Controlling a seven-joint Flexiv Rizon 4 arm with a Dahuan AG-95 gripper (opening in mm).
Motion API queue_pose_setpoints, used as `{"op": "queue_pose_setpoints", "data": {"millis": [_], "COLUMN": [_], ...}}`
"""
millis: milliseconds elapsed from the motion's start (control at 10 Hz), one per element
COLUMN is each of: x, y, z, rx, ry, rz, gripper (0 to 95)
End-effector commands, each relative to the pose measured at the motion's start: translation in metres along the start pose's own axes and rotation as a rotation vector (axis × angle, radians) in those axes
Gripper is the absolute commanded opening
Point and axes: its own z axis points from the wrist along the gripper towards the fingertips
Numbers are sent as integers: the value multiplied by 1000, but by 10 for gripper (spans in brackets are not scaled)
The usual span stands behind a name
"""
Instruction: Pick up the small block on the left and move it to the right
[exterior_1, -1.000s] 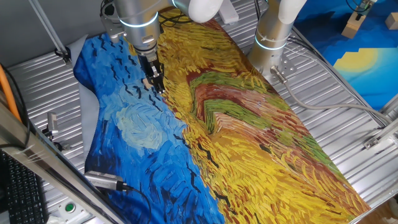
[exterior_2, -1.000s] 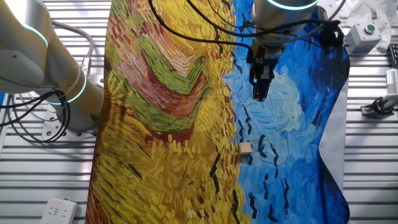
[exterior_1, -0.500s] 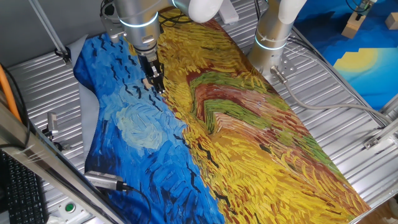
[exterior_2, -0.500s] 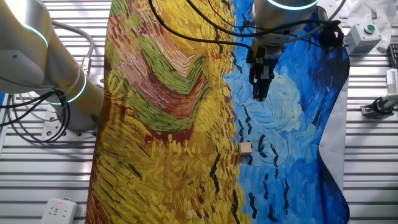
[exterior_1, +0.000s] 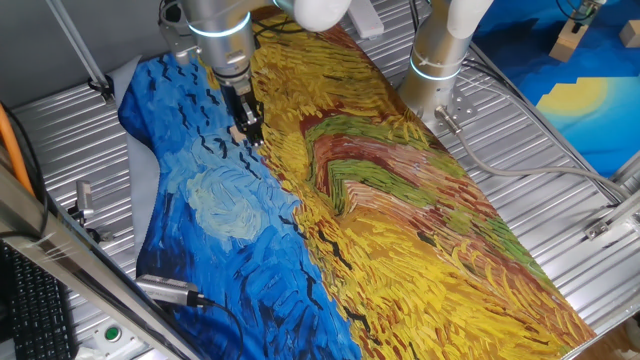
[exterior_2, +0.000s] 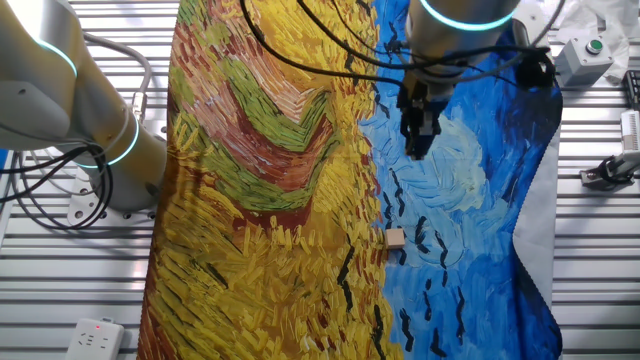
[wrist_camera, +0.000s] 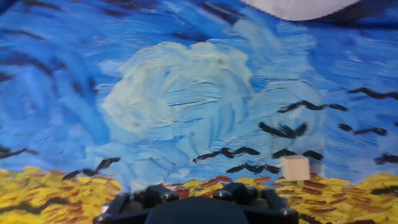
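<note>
The small block (exterior_2: 395, 238) is a tiny tan cube on the painted cloth, at the border between the blue and yellow areas. It also shows in the hand view (wrist_camera: 295, 167), low and to the right, and in one fixed view (exterior_1: 237, 131) just beside the fingers. My gripper (exterior_2: 417, 150) hangs above the blue swirl, apart from the block and holding nothing. The hand view shows the gripper's dark fingertips (wrist_camera: 199, 208) at the bottom edge, spread apart.
The painted cloth (exterior_1: 420, 250) covers most of the slatted metal table (exterior_1: 60, 130). A second robot's base (exterior_1: 435, 70) stands at the cloth's edge. A grey button box (exterior_2: 583, 55) and small metal fixtures (exterior_2: 610, 170) lie beside the cloth.
The arm has shifted slightly, with the gripper at about the same height over the blue swirl. The block has not moved.
</note>
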Motion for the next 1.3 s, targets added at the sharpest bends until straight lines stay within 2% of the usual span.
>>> {"op": "queue_pose_setpoints", "data": {"millis": [100,600,700,800,900,1100,1300], "x": [0,0,0,1,1,1,0], "y": [0,0,0,-1,-1,-2,-4], "z": [1,1,0,0,0,2,11], "rx": [12,20,42,81,93,92,88], "ry": [25,39,38,38,39,30,20], "rz": [21,33,41,25,22,14,15], "gripper": [0,0,0,0,0,0,0]}}
